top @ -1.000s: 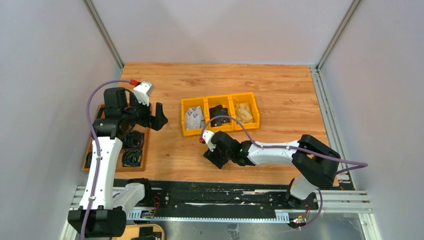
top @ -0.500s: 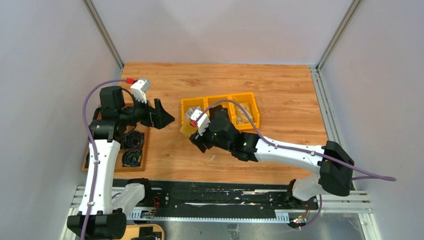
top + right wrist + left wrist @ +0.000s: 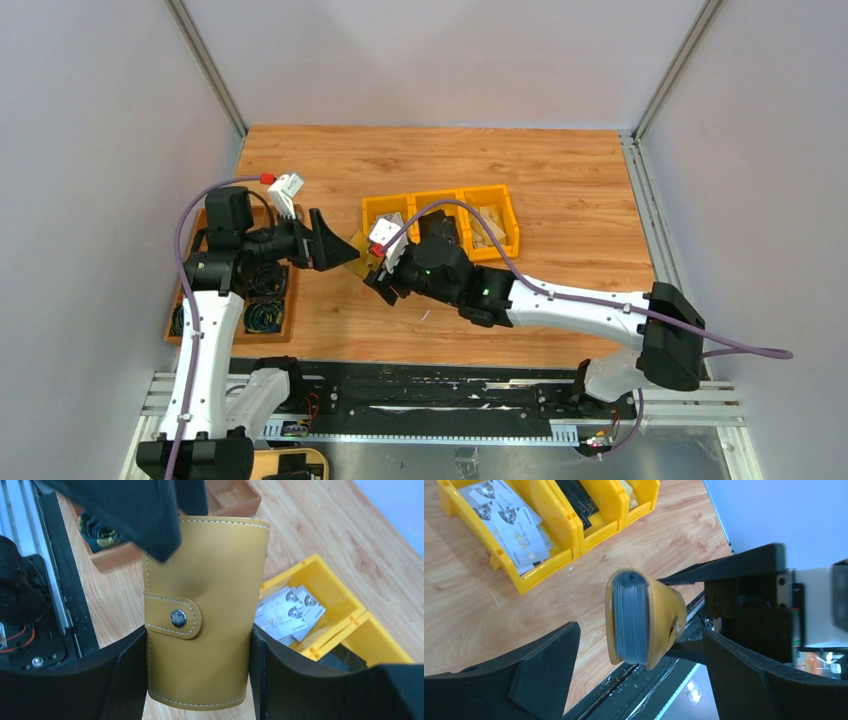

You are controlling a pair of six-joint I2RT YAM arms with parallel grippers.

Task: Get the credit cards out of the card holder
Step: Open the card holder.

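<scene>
The card holder (image 3: 200,575) is a mustard-yellow wallet with its snap strap and silver stud (image 3: 178,618) fastened. My right gripper (image 3: 199,640) is shut on its two side edges and holds it in the air, left of the bins (image 3: 362,255). In the left wrist view the holder (image 3: 659,615) is seen end-on, with grey pocket edges (image 3: 630,620) between the covers. My left gripper (image 3: 639,635) is open wide, with a finger (image 3: 534,675) on each side of the holder, not touching it. In the top view the left gripper (image 3: 335,245) meets the right gripper (image 3: 378,270).
A row of three yellow bins (image 3: 440,196) stands mid-table; the left one holds silver VIP cards (image 3: 509,520), the middle one black cards (image 3: 584,500). A brown compartment tray (image 3: 180,295) with coiled cables sits at the left, under the left arm.
My right gripper has lifted the card holder from the near table and carried it left and up. My left gripper has swung right and now straddles the holder.
</scene>
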